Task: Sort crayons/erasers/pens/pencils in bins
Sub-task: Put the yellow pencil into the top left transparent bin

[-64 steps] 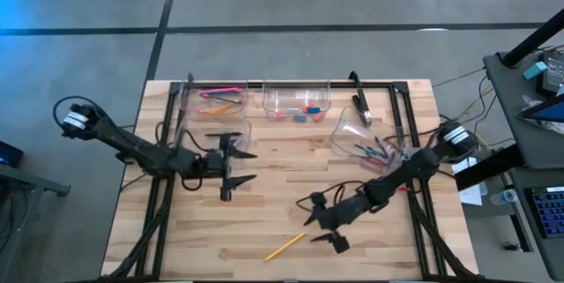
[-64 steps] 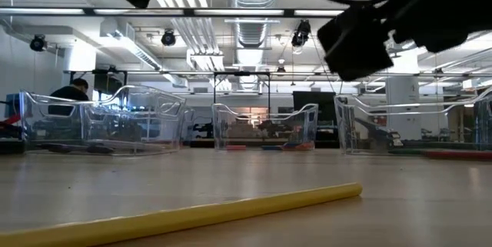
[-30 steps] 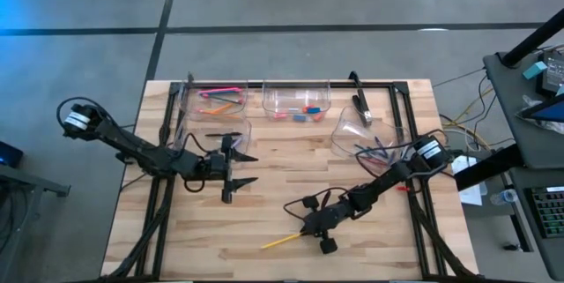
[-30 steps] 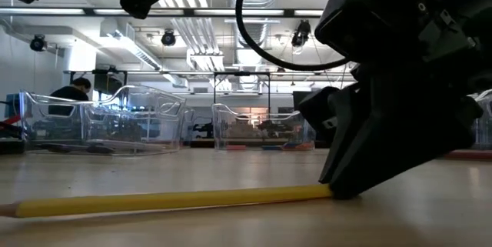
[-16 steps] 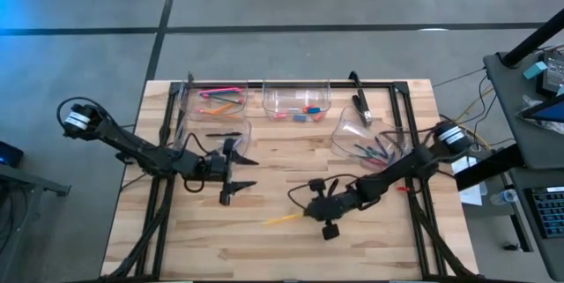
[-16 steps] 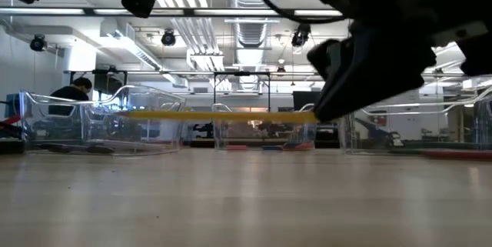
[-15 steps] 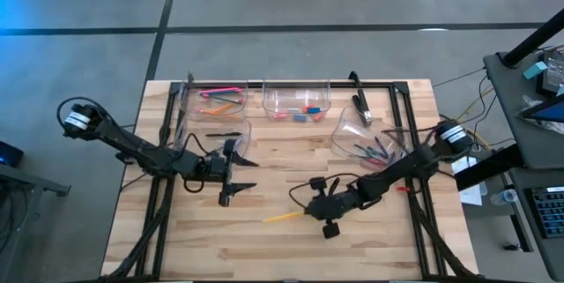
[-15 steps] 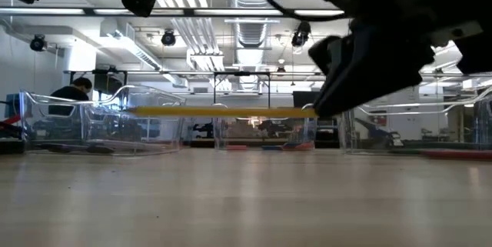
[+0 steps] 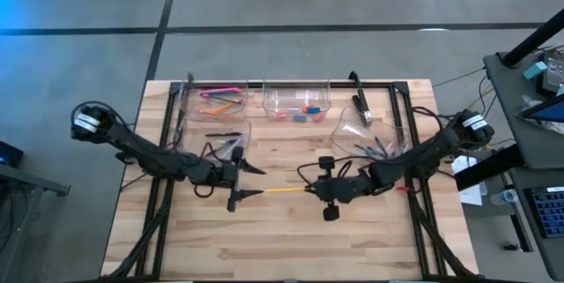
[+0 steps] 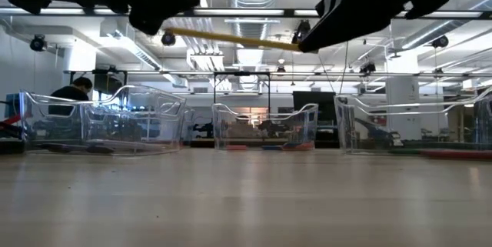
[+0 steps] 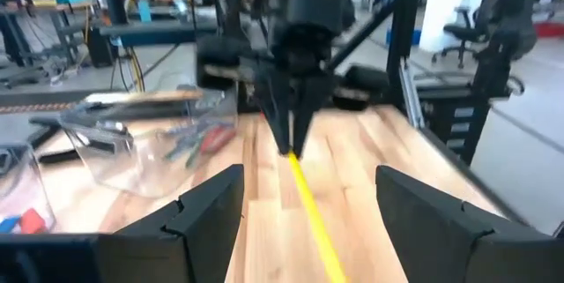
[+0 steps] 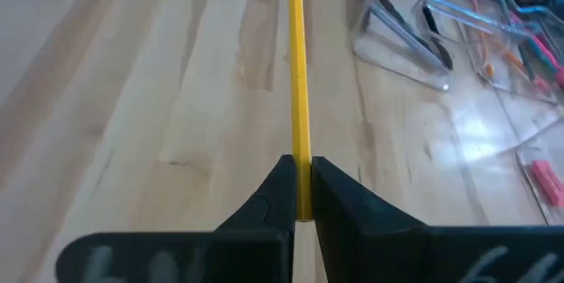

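Note:
A long yellow pencil (image 9: 285, 190) hangs above the table's middle, held at one end by my shut right gripper (image 9: 310, 189). Its free end points toward the table's left and reaches between the fingers of my open left gripper (image 9: 256, 182); I see no touch there. In the left wrist view the pencil (image 11: 310, 204) runs between my two spread fingers. Clear bins stand along the far side: one with pink and orange pencils (image 9: 218, 98), one with pens (image 9: 218, 131), one with erasers (image 9: 298, 103), and a tilted one with crayons (image 9: 366, 137). My right gripper pinches the pencil's right end (image 12: 300, 146) between its two fingers. The fingers come from the table's right, slanting a little down, and lie along the pencil. The pencil sticks straight out ahead of them, close to level, lifted clear of the table.
A black metal frame (image 9: 291, 83) runs along the far side and down both sides of the wooden table (image 9: 291, 243). A black fixture (image 9: 359, 102) lies between the eraser bin and the crayon bin. Bare wood lies toward the near edge.
My right gripper has risen from the table's near middle with the yellow pencil and gone toward the far edge. The pencil has come clear of the wood and turned, so its free end points at my left gripper. My left gripper has edged toward it, staying open.

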### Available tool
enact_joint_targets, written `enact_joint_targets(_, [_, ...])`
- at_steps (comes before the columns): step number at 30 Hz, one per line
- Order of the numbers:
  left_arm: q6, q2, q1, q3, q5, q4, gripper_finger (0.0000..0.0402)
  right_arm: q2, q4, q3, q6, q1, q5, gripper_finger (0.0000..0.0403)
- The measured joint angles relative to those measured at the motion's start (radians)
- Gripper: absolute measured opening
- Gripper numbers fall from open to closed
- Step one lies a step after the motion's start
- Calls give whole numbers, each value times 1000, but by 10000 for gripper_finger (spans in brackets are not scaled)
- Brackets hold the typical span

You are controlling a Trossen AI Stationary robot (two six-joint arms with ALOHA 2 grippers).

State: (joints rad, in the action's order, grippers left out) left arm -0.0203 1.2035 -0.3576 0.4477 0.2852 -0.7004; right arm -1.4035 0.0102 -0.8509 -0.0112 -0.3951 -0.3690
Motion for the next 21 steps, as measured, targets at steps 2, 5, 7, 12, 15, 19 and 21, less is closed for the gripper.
enact_joint_targets(2, [0,38,0,13,0,3,242,1,-12,1,0,12,0,18])
enact_joint_targets(5, [2,86,3,40,-4,15,242,-6,-11,1,-4,30,0,18])
enact_joint_targets(7, [3,108,7,72,-5,59,242,-14,-17,1,-14,40,0,18])
enact_joint_targets(12, [-27,144,12,163,4,276,242,-19,-20,1,-15,52,0,18])
enact_joint_targets(15, [-35,187,18,202,10,329,242,-19,-21,1,-14,54,1,18])
enact_joint_targets(19, [-46,240,43,241,24,366,242,-19,-21,1,-14,55,1,18])
enact_joint_targets(21, [-47,257,55,252,28,395,242,-19,-21,1,-14,55,1,18])
